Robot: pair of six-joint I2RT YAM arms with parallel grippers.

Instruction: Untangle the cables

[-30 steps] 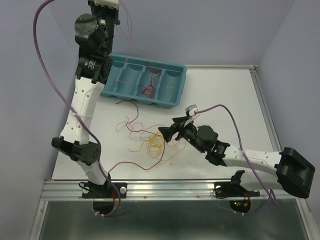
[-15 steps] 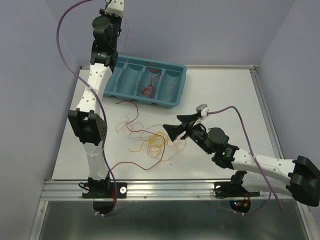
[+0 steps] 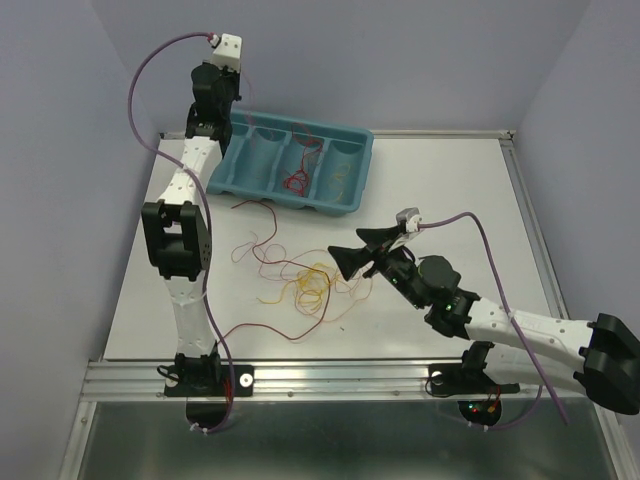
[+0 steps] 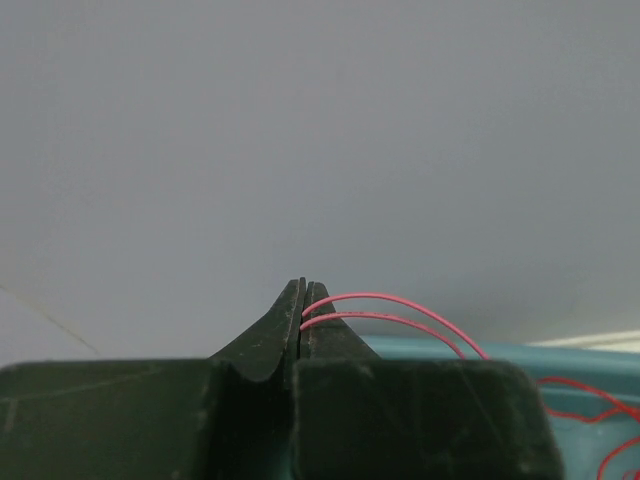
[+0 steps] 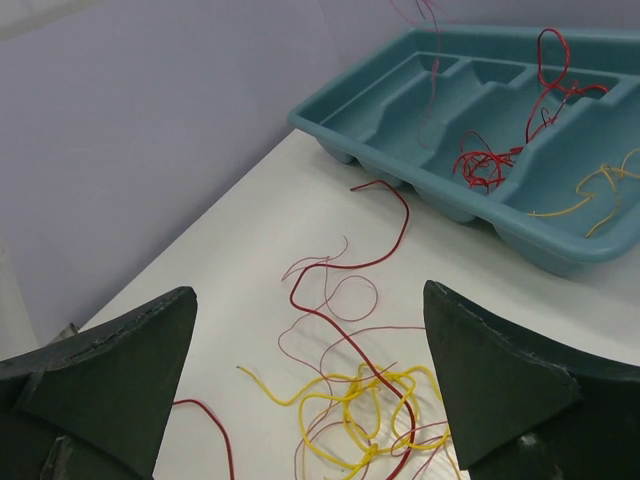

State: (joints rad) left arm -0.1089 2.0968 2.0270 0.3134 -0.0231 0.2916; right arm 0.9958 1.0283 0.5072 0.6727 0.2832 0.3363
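Cables (image 3: 305, 285) lie tangled, no single direction; the tray (image 3: 364, 165) holds red and yellow ones. My left pincer (image 4: 303, 290) pinches a red strand (image 4: 400, 303); my right pincer (image 3: 347, 250) is spread wide.

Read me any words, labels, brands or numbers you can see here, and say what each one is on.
No text can be read. The teal tray, the white table and the cables carry no print; the small lights at the near edge are only dots.
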